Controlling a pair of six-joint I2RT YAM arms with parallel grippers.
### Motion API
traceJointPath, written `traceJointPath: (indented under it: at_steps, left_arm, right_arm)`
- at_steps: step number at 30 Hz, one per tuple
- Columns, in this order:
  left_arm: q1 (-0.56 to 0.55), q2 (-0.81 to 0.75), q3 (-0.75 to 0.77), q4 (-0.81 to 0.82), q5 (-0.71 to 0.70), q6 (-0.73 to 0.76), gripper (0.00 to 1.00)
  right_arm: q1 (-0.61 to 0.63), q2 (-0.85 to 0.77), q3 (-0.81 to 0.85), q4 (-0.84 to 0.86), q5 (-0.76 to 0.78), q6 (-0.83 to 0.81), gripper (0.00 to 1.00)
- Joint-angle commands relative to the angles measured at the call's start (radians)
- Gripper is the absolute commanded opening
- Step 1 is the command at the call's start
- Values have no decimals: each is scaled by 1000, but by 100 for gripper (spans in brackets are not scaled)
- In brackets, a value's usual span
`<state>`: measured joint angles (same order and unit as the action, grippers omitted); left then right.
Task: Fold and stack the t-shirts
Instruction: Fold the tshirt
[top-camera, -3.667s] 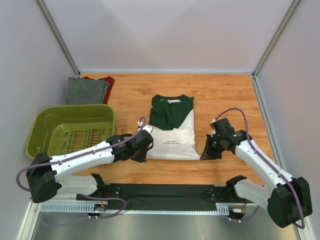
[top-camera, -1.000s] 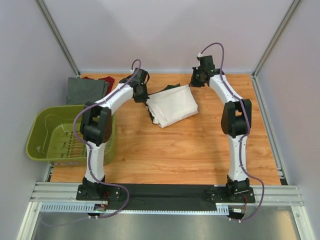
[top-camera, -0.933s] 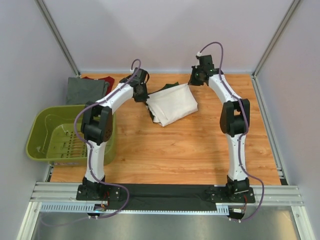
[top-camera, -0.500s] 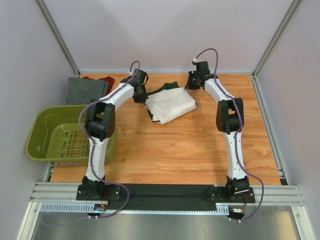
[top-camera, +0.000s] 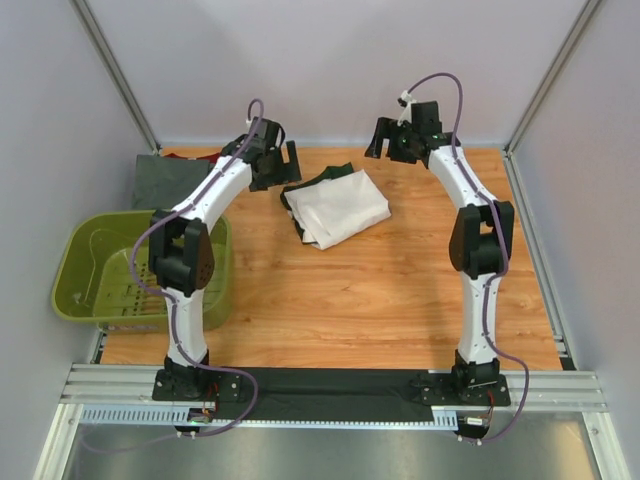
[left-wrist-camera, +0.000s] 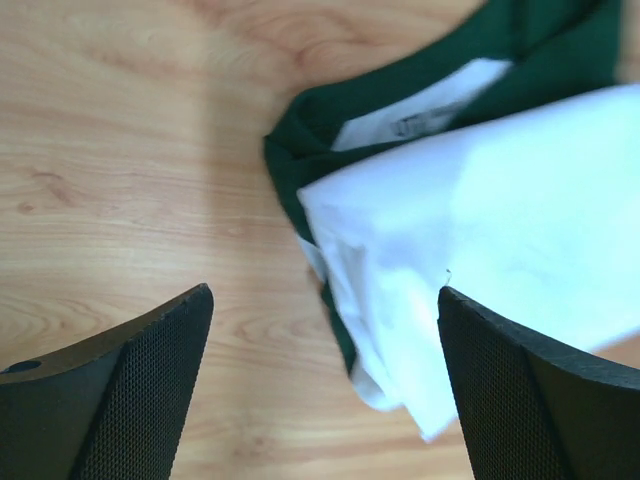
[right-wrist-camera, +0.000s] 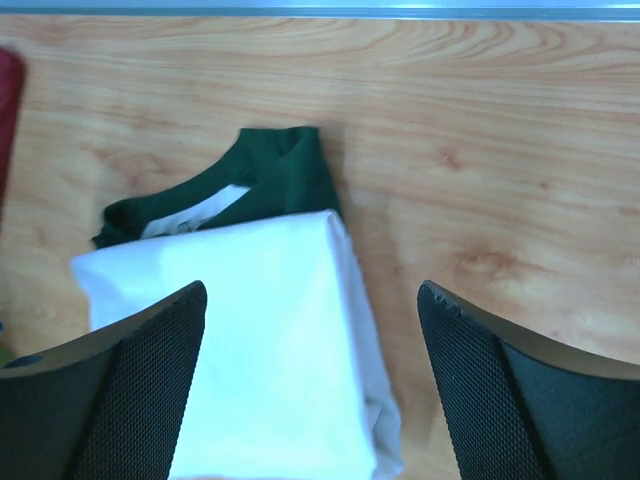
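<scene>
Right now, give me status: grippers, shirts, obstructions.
Left gripper and right gripper open, empty, raised. White-and-green t-shirt folded between them. Grey t-shirt, dark red t-shirt far left. Olive-green basket near left, not obstructing.

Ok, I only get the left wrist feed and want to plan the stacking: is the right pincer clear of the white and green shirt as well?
Observer: Yes. The right pincer is open above the white and green shirt, holding nothing.
Operator: Where is the pile it should join?
Observer: The grey shirt lies folded in the far left corner, behind the olive basket.
Operator: And the red one?
Observer: Only a sliver of the dark red shirt shows beside the grey one.
</scene>
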<state>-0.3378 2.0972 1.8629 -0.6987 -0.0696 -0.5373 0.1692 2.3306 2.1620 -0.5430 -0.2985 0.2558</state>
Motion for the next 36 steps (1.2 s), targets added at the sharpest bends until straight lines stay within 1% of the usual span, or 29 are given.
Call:
traceJointPath:
  at_steps: [1, 3, 5, 6, 8, 9, 11, 12, 13, 15, 17, 19, 20, 22, 23, 26, 31, 35, 36]
  left_arm:
    - [-47, -169, -13, 59, 86, 7, 99]
    - [-78, -200, -62, 112, 119, -18, 99]
    - [-99, -207, -90, 163, 158, -52, 99]
    - [-121, -201, -108, 175, 166, -61, 98]
    - [-138, -174, -116, 198, 203, -93, 95]
    - [-151, -163, -122, 206, 212, -104, 90]
    - [-164, -137, -129, 223, 218, -127, 85]
    - [-170, -131, -146, 234, 215, -134, 78]
    - [-170, -125, -156, 243, 220, -148, 74]
    - [-171, -114, -180, 255, 218, -156, 68]
    - [-170, -111, -192, 246, 212, -156, 65]
    - [-170, -117, -217, 235, 208, -153, 65]
    - [-170, -127, -243, 234, 205, -151, 64]
    - [-170, -146, -274, 232, 200, -150, 64]
    - [-170, -149, -286, 228, 197, -148, 64]
    - [-171, -158, -346, 205, 176, -148, 64]
    - [-170, -206, -427, 167, 165, -138, 64]
    - [-175, -281, -556, 163, 165, -128, 64]
    - [-178, -290, -568, 141, 156, -119, 64]
  right_arm:
    - [3, -158, -131, 12, -60, -6, 87]
    - [3, -168, -210, 6, -59, -13, 83]
    - [3, -168, -254, 6, -59, -24, 80]
    - [1, -162, -289, 8, -60, -26, 78]
    - [1, -152, -309, 9, -65, -27, 75]
    - [3, -142, -321, 11, -68, -27, 72]
    - [3, -132, -335, 14, -74, -23, 69]
    - [3, -126, -344, 18, -74, -21, 66]
    - [3, -123, -362, 20, -74, -21, 65]
    - [1, -129, -382, 21, -86, -13, 59]
    - [1, -146, -431, 29, -102, -4, 55]
    - [4, -195, -484, 51, -119, 29, 51]
    - [6, -215, -557, 76, -137, 46, 48]
    - [7, -286, -646, 136, -162, 91, 45]
    - [16, -309, -728, 152, -168, 102, 42]
    - [41, -416, -871, 186, -162, 123, 40]
    - [85, -507, -993, 163, -172, 152, 37]
    - [105, -589, -1099, 158, -162, 184, 36]
    - [105, -612, -1129, 150, -156, 183, 36]
